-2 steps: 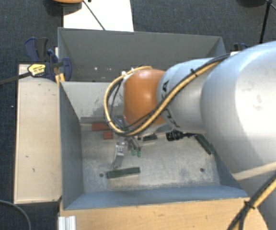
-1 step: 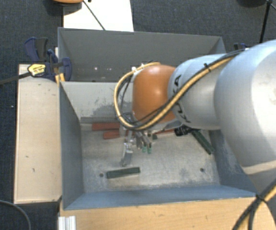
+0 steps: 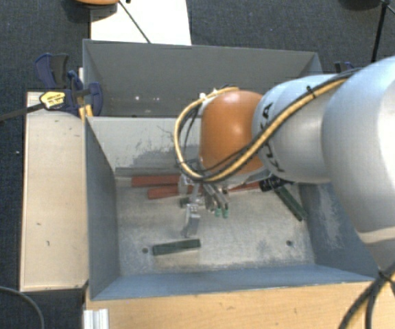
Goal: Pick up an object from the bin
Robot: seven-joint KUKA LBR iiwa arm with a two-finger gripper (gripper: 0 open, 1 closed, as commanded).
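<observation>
The gripper [image 3: 193, 225] hangs just above a dark green bar [image 3: 176, 247] near the bin's [image 3: 101, 204] front edge; whether it is released or clenched, I cannot tell.

Plain grey bin [image 3: 101, 204], floor scuffed paler. Two red-brown bars [image 3: 158, 187] at 10 o'clock on the floor. Dark green strip [image 3: 176, 247] at 7 o'clock, dark green rod [image 3: 290, 202] at 3. Glossy orange cover [image 3: 228, 132] on silver-grey arm [image 3: 334, 129], with yellow and black cables [image 3: 184, 125]. Pale metal gripper [image 3: 193, 225], small green marks at its 3 o'clock.
</observation>
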